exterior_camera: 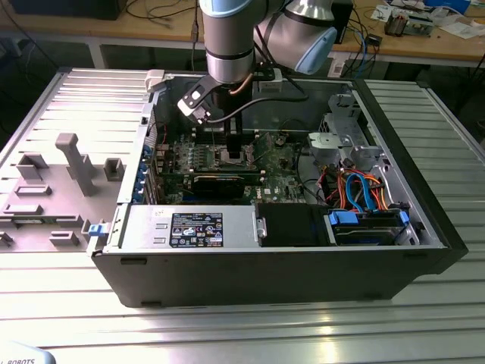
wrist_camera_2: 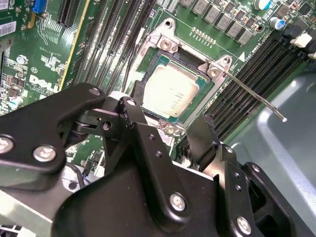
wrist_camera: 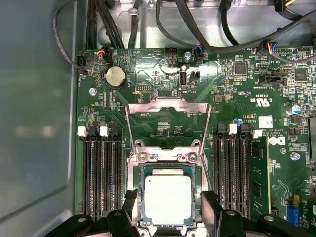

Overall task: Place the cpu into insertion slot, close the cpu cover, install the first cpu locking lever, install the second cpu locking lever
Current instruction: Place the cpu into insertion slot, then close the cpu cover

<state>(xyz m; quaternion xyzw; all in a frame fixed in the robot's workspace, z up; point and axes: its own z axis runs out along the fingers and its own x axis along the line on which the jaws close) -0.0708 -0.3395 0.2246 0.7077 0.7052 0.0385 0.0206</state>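
- The arm (exterior_camera: 227, 38) reaches straight down into an open computer case (exterior_camera: 250, 280) that lies on a ribbed metal table (exterior_camera: 227, 334).
- The gripper (exterior_camera: 235, 148) hangs low over the green motherboard (wrist_camera: 237, 89), right above the insertion slot (wrist_camera: 168, 169).
- In the first wrist view its two black fingers (wrist_camera: 129, 200) stand spread apart, one on each side of the slot, and hold nothing. A gap shows between each finger and the cpu's edges.
- The cpu (wrist_camera: 168, 197) lies flat in the slot with its silvery top facing up and the slot's dark border around it. The second wrist view shows it seated the same way (wrist_camera_2: 170, 94).
- The cpu cover (wrist_camera: 168, 105) is not closed. The thin metal frame is swung back on its hinge away from the slot, and bare board shows through its window.
- One locking lever (wrist_camera_2: 252, 94) — a thin metal rod — sticks out unlatched from a corner of the slot and slants across the long black memory slots (wrist_camera_2: 247, 74).
- More memory slots (wrist_camera: 101, 173) run along both sides of the insertion slot — and a round coin battery (wrist_camera: 115, 76) sits beyond the cover's far edge.
- At the exterior view's left a grey fixture plate (exterior_camera: 53, 189) with raised blocks lies beside the case. Blue and orange cables (exterior_camera: 364, 189) bunch inside the case at the exterior view's right.
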